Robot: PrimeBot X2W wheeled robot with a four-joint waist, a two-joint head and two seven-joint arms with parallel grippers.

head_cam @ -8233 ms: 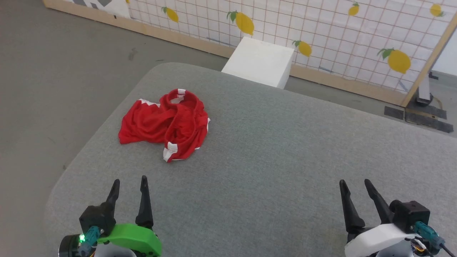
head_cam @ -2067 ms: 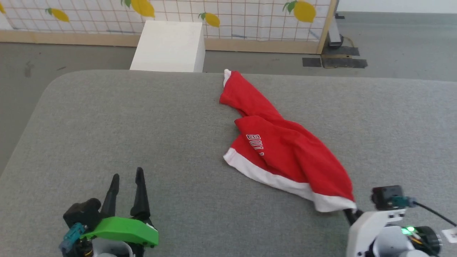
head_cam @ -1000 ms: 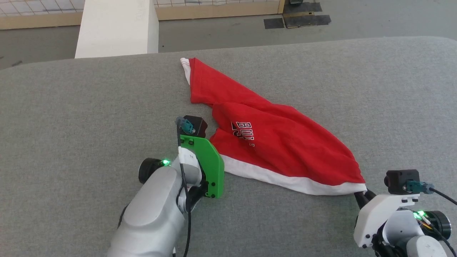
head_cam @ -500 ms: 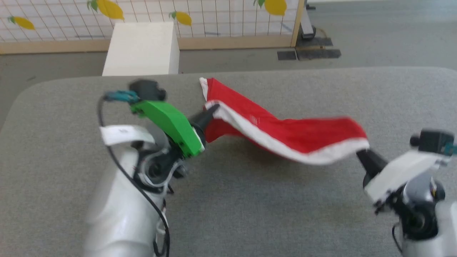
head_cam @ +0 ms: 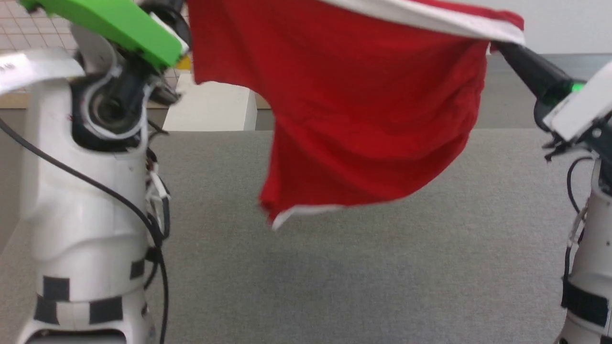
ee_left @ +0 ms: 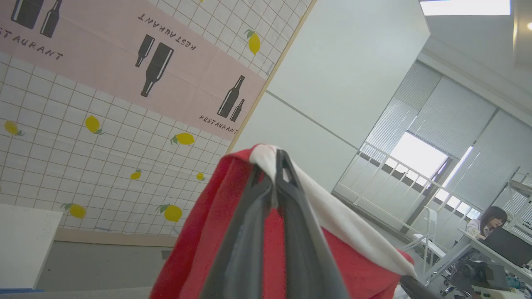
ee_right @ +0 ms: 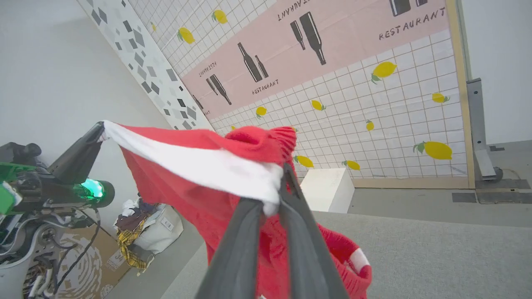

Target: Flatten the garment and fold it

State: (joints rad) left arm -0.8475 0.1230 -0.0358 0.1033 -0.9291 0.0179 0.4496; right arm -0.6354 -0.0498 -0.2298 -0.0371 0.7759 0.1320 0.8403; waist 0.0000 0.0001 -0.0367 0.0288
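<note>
Red soft fabric garment with a white-trimmed hem [head_cam: 368,119] hangs in the air above the grey fabric-covered worktop [head_cam: 382,286]. It is strung by its hem between the two arms. Its lowest corner, a white-edged point, dangles clear of the surface.

Left end effector [ee_left: 276,166]: long dark fingers closed together on one end of the white hem, with cloth draped down both sides of the tips.
Right end effector [ee_right: 282,182]: fingers likewise pinched shut on the other end of the hem, with the white band bunched at the tips.

Risks, as judged from here:
- Both pinches sit close to the fingertips, on a thin bunch of hem. A brisk shake, or spreading the arms too wide, could drag the cloth out of one pinch. The garment would then swing from a single corner and land crumpled.
- The body hangs unevenly, deepest left of centre in the head view, with folds gathered toward the right. Lowered like this, those folds could be pressed into the worktop as creases.
- I cannot tell whether each pinch has caught one layer or two. If only one layer is held, the other could sag and land doubled under it.
- The hanging corner will likely touch down first. If it tucks under during the descent, the lay-out will need redoing.
- Laying the garment too far forward could leave cloth over the far edge, near the white box [head_cam: 210,110].
</note>
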